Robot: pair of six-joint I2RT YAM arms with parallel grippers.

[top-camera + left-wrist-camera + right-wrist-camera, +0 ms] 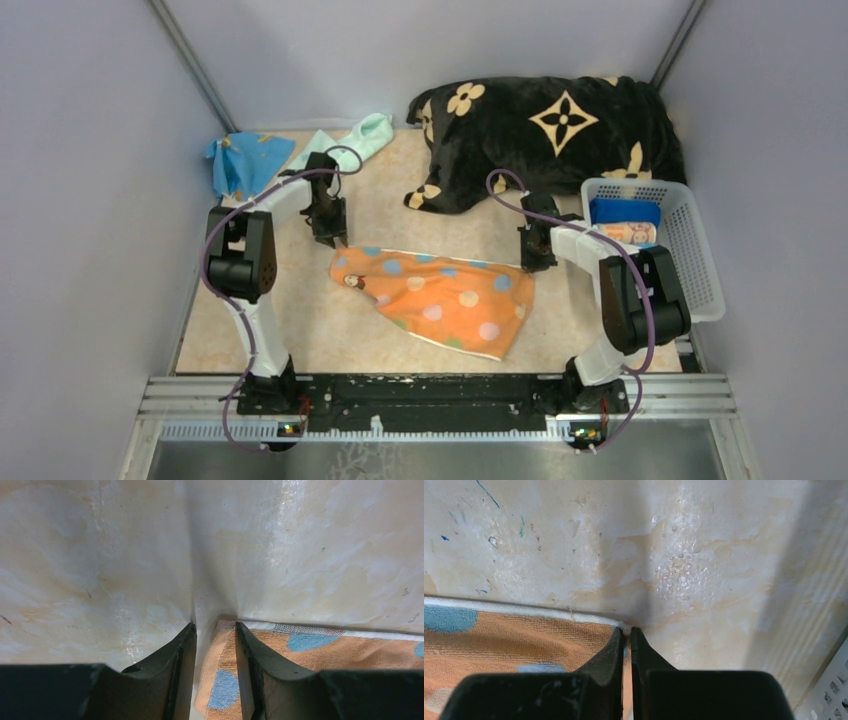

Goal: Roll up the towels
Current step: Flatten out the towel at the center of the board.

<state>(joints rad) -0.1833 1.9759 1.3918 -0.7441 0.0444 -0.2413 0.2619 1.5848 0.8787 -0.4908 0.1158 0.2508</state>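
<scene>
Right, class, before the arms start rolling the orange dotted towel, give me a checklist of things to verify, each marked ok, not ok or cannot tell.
1. Position: left gripper at the orange towel's far left corner: ok.
2. Grip: left gripper closed on cloth: not ok, fingers apart, straddling the edge.
3. Grip: right gripper closed on the far right corner: ok, pinching the white hem.
4. Towel spread square: not ok, its near edge runs slantwise.
5. The black blanket apart from the towel: ok.
6. The white basket clear of the right arm: cannot tell.
</scene>
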